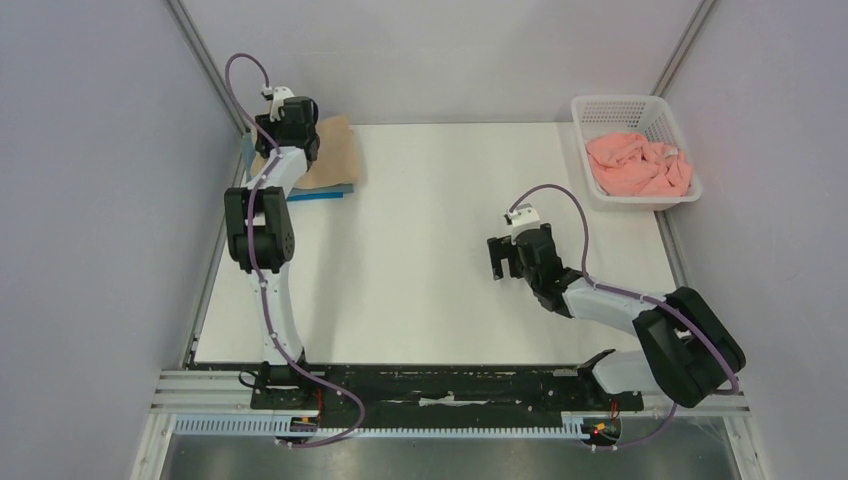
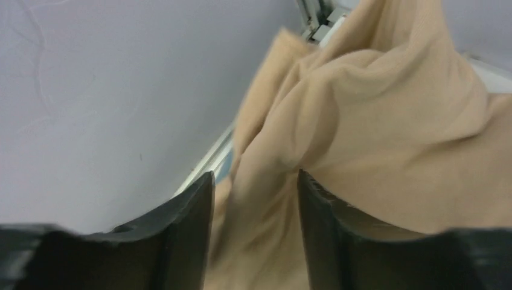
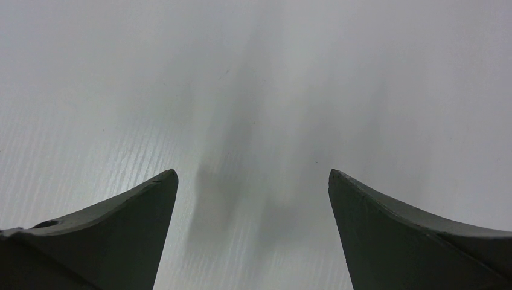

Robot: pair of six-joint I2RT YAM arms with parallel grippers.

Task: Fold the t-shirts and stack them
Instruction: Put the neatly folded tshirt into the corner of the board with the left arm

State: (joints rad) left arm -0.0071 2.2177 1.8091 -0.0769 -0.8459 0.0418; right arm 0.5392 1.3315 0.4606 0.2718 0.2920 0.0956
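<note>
Left tool (image 2: 255,175) sits at the far left corner of the white surface (image 1: 420,220), its two fingers (image 2: 187,229) narrowly apart with tan cloth filling the gap; whether it pinches that cloth cannot be told. Right tool (image 1: 497,262) hangs spread wide over bare surface at mid-right, holding nothing. White basket (image 1: 625,104) at the far right corner holds a crumpled salmon-pink t-shirt (image 1: 640,165). Tan t-shirt (image 1: 335,150) lies folded on a dusty teal-blue t-shirt, which lies on a bright blue t-shirt (image 1: 320,192), of which only the near edge shows. Risk: if cloth snags in the fingers on lifting away, the fold would likely drag open and shift the stack. Tan cloth looks soft and thin, bunched into raised wrinkles near the fingers
</note>
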